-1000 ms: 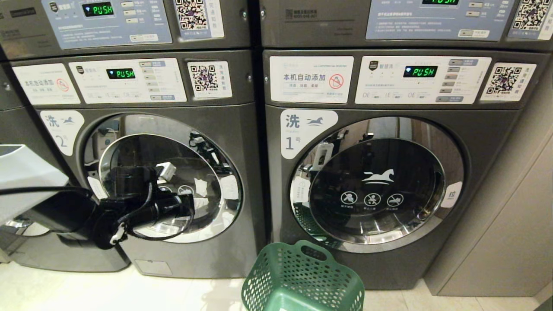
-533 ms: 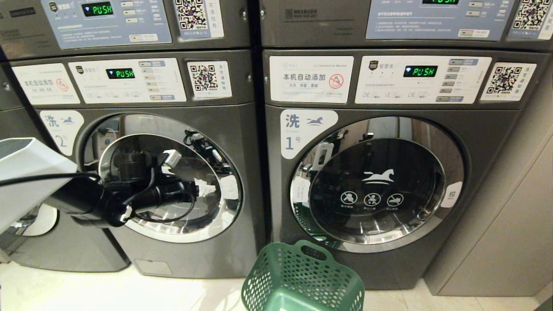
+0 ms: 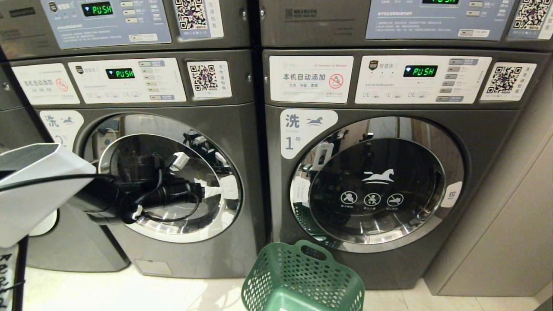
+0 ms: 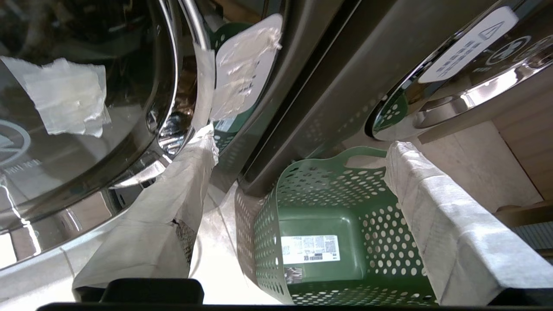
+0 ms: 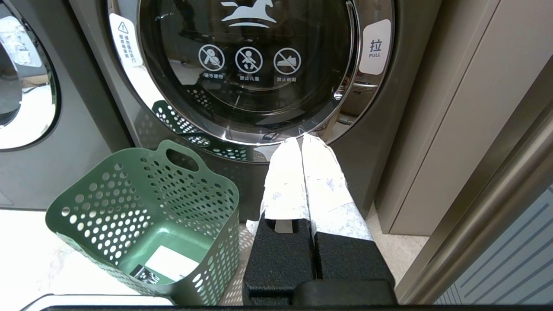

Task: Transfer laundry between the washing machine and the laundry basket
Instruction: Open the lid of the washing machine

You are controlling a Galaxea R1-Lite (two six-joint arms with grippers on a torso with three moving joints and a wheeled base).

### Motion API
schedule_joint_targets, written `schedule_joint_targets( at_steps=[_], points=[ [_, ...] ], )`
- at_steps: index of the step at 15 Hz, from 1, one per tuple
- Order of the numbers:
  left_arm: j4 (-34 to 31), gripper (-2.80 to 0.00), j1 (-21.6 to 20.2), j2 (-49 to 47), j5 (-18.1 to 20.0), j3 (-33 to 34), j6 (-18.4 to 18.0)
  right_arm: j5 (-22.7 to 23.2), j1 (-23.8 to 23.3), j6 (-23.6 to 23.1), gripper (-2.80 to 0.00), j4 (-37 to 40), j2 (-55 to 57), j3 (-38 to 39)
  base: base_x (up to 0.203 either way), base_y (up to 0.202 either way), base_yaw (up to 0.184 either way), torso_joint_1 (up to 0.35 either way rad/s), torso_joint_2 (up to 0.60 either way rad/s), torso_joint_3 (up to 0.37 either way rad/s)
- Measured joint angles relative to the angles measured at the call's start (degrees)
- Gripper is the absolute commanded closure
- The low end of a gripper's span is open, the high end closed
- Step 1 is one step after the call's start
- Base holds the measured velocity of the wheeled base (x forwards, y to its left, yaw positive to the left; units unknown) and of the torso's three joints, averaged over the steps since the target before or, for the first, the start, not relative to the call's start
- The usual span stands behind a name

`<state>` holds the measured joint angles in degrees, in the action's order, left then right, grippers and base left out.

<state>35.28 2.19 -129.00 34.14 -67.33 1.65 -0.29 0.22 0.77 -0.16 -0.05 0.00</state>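
Two grey front-loading washing machines stand side by side with both round doors shut: number 2 (image 3: 168, 177) on the left, number 1 (image 3: 376, 185) on the right. On the floor before them sits the green perforated laundry basket (image 3: 302, 278), holding only a white label (image 4: 309, 249) on its bottom. No laundry shows anywhere. My left gripper (image 3: 201, 189) is raised in front of washer 2's door glass (image 4: 82, 125), near its right rim. It is open (image 4: 302, 142) and holds nothing. My right gripper (image 5: 300, 140) is shut and empty, low in front of washer 1's door (image 5: 246, 65).
Washer 1's door carries a white PULL tag (image 5: 376, 46) on its right rim. A beige cabinet wall (image 3: 510, 224) closes off the right side. More machines are stacked above (image 3: 129, 21). The pale tiled floor (image 3: 86, 289) runs along the machines' fronts.
My left arm has risen and reached further right across washer 2's door, and its fingers have spread wider. The basket, the doors and the right gripper have stayed put.
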Motion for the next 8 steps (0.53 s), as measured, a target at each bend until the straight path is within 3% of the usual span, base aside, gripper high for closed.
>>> schedule_joint_targets(
  at_steps=[4, 8],
  points=[
    [0.0, -2.80, 0.5, -1.3, -1.6, -0.2, -0.1, 0.0, 0.0, 0.0, 0.00, 0.0, 0.0, 0.0, 0.000, 0.000, 0.000, 0.000, 0.00, 0.000],
    [0.0, -2.80, 2.0, -3.1, -7.5, -1.8, 0.0, 0.0, 0.0, 0.0, 0.00, 0.0, 0.0, 0.0, 0.000, 0.000, 0.000, 0.000, 0.00, 0.000]
  ],
)
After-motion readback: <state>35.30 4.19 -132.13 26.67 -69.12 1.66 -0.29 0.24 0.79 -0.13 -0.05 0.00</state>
